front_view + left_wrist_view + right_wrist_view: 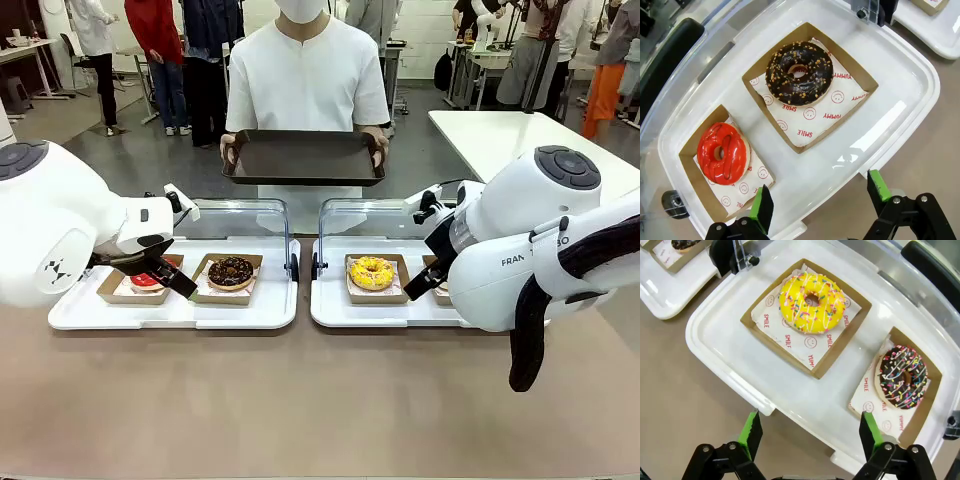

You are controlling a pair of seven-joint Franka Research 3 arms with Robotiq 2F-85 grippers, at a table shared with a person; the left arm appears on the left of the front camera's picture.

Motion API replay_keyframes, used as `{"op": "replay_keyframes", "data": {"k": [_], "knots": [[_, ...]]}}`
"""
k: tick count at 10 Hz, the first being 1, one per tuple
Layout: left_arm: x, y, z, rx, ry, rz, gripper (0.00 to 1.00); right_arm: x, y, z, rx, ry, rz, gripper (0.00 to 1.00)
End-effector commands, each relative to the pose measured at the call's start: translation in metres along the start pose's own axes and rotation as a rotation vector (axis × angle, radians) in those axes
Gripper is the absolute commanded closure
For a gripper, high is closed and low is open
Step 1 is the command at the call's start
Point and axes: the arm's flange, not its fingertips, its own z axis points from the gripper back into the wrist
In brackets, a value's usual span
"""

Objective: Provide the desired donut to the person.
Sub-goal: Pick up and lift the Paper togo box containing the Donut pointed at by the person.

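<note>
Left fingers (761, 206) spread wide and empty above the near rim of a white tray (900, 95). A red-glazed donut (722, 152) sits in its cardboard box just beyond one pad, and a chocolate donut with nut crumbs (799, 73) lies farther ahead, in line with the gap. Right fingers (752, 432) likewise wide and empty over the edge of a second white tray (720, 335). A yellow sprinkled donut (812, 302) lies well ahead of the gap, and a chocolate donut with coloured sprinkles (902, 376) just beyond one pad. Clear lids (235, 215) stand raised behind the donuts. Beyond both pairs of fingers, across the worktop (300, 410), the person (305, 80) holds an empty dark tray (303, 158) level in both hands; which donut is wanted cannot be told
</note>
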Motion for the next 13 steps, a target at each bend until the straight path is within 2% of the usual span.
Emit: {"op": "replay_keyframes", "data": {"k": [1,13], "knots": [[-0.0001,-0.0001,0.0,0.0,0.0,0.0,0.0,0.0,0.0,0.0,0.0,0.0,0.0,0.0],[-0.0001,-0.0001,0.0,0.0,0.0,0.0,0.0,0.0,0.0,0.0,0.0,0.0,0.0,0.0]]}}
